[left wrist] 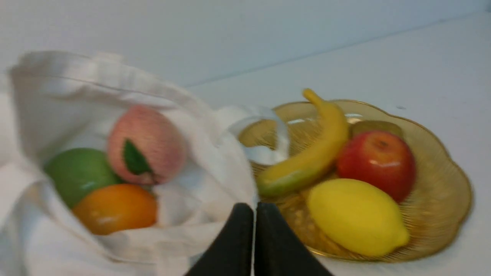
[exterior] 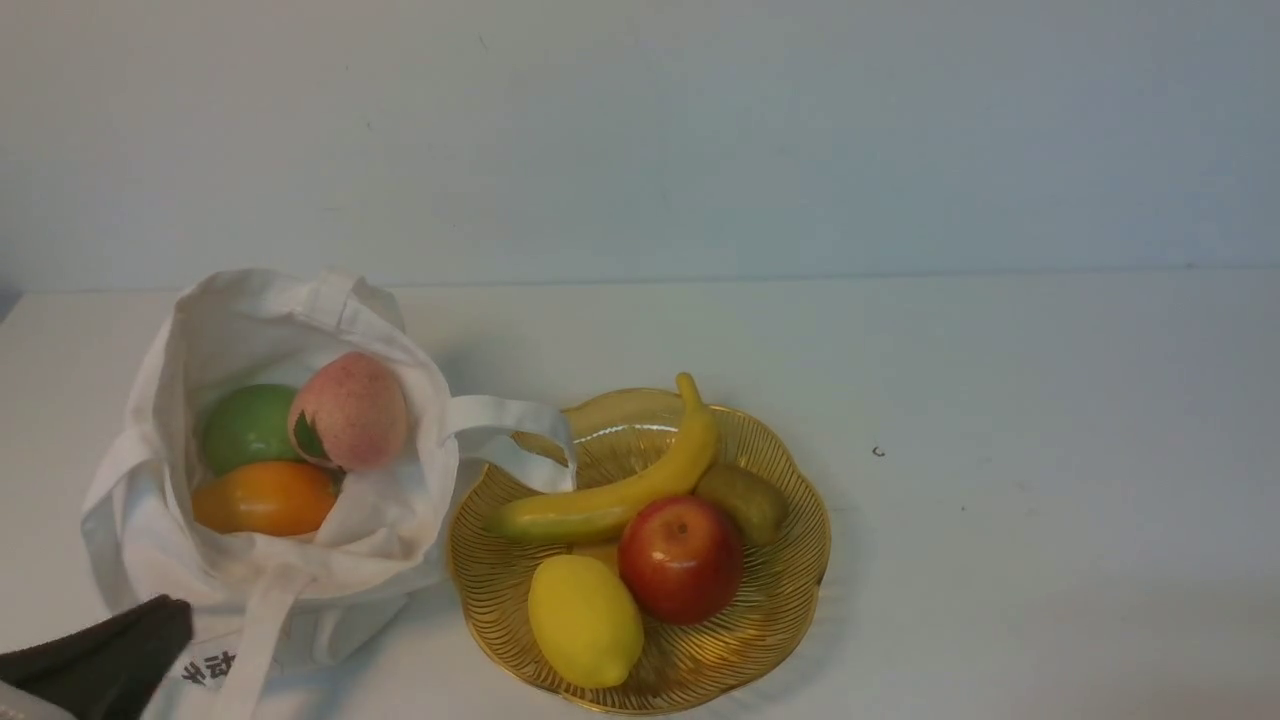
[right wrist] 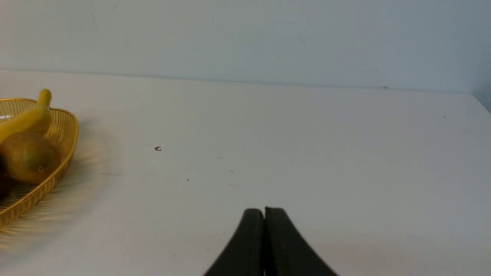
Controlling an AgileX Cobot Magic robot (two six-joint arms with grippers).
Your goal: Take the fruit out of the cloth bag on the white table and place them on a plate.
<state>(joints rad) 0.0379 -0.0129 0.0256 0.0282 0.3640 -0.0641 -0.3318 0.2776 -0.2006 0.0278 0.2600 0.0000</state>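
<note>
Table: the white table (exterior: 1000,420) carries everything; one table, with a few dark specks.
Bag: one cloth bag (exterior: 200,330) stands open on the robot's left, just beside the plate. Its strap (exterior: 510,440) lies over the plate rim, so it could catch and drag the plate when fruit is pulled out.
Plate: one plate (exterior: 800,560), already crowded. A new fruit may roll off, I think, because little free place remains.
Fruit on plate: four, namely one banana (exterior: 620,495), one red apple (exterior: 680,558), one lemon (exterior: 585,620), one brown kiwi (exterior: 745,500).
Fruit in bag: three, namely one peach (exterior: 350,410), one green fruit (exterior: 245,428), one orange fruit (exterior: 265,497). They are smooth and round, so a pinch may slip.
Left gripper (left wrist: 254,214): jaws pressed together, empty, near the bag edge; it must open before reaching in.
Right gripper (right wrist: 264,218): jaws together, empty, over bare table.
</note>
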